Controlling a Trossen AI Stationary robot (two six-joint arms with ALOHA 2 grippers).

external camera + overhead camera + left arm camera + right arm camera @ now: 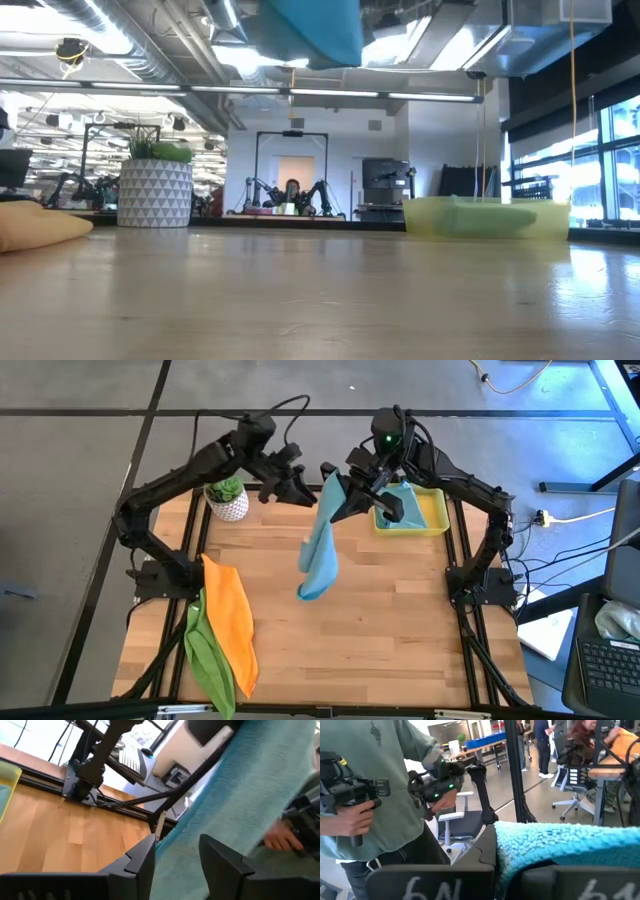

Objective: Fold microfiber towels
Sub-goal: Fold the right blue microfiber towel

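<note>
A teal towel (318,550) hangs in the air over the middle of the table. Its lower end (310,30) is clear of the tabletop. My right gripper (345,498) is shut on its upper end. My left gripper (303,487) is open just left of that upper end. In the left wrist view its fingers (177,842) stand apart with the towel (240,805) showing in the gap; I cannot tell if they touch it. An orange towel (228,618) and a lime green towel (208,660) lie bunched at the near left. Another teal towel (400,498) lies in the yellow tray (432,512). My right gripper pinches the teal towel's upper edge (545,845) between its two fingers; one layer or several, I cannot tell. The fingers come level from the table's right side. The towel hangs slack below the gripper (320,530), lifted clear of the table.
A white pot with a green plant (227,500) stands at the far left, beside my left arm. The yellow tray stands at the far right. A person holding hand controllers (365,805) stands at the near side of the table. Bare wood (400,620) lies at the near right.
</note>
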